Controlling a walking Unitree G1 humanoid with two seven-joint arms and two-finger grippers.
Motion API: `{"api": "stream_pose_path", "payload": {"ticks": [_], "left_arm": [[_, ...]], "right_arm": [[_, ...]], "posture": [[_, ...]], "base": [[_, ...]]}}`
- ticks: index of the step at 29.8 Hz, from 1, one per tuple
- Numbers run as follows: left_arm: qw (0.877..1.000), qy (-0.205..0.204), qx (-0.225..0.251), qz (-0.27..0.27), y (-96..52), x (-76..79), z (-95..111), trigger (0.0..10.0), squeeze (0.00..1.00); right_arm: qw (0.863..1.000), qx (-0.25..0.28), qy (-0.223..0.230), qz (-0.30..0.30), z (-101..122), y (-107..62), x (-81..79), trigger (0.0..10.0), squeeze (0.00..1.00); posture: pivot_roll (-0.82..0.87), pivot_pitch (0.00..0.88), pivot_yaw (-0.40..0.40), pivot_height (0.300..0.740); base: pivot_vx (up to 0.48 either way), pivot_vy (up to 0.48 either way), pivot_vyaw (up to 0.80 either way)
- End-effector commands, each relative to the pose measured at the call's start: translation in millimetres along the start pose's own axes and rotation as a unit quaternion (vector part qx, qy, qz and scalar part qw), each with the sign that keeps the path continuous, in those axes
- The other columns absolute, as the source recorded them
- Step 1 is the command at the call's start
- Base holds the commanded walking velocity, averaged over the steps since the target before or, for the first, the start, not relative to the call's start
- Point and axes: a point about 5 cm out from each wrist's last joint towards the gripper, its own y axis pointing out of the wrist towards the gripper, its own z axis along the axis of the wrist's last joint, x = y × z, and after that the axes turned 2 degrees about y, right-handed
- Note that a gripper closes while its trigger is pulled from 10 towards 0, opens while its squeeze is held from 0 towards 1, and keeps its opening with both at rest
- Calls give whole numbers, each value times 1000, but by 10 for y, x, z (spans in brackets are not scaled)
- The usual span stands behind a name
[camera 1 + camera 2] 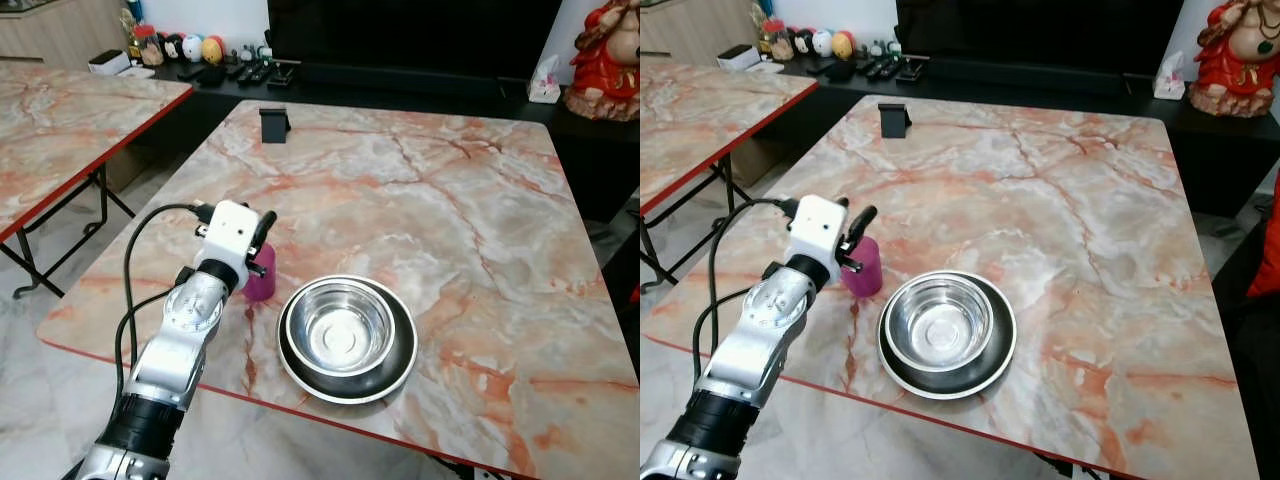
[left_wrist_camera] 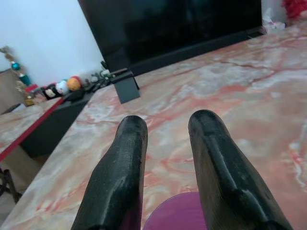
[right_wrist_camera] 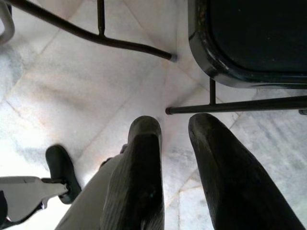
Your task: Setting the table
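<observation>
Your left gripper (image 2: 165, 158) sits over the purple cup (image 1: 864, 268), which stands upright on the marble table (image 1: 420, 190) near its front-left edge, at nine o'clock from the steel bowl (image 1: 340, 325) nested in the dark plate (image 1: 400, 365). The fingers (image 2: 120, 167) are a little apart, above the cup's rim — they do not pinch it. The risk, as I judge it: the cup is small and light (and just beside the bowl), so a sideways nudge could tip it or knock it toward the table edge at seven o'clock. Your right gripper (image 3: 170, 163) hangs idle over the floor, fingers slightly spread — holding nothing.
</observation>
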Motion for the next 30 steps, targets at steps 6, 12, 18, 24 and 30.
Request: {"api": "stream_pose_path", "payload": {"ticks": [6,12,18,24,30], "left_arm": [[999,29,23,34,-290,-73,-52,10000,0],[997,41,2,64,-443,-177,-235,10000,0],[995,49,8,87,-507,-205,-219,10000,0],[994,56,16,87,-507,-212,-211,10000,0],[994,40,18,97,-430,-154,-184,10000,0]], "right_arm": [[1000,6,7,-5,-17,-9,12,10000,0],[1000,11,10,-6,-11,-11,19,10000,0],[1000,14,6,-5,-3,-12,33,10000,0],[1000,15,0,0,10,-9,36,10000,0],[1000,19,-5,1,32,-6,42,10000,0]], "posture": [[31,0,22,740],[15,0,16,740],[28,0,-3,740],[33,0,-7,740],[24,0,-21,740]], "base": [[0,0,0],[0,0,0],[0,0,0],[0,0,0],[0,0,0]]}}
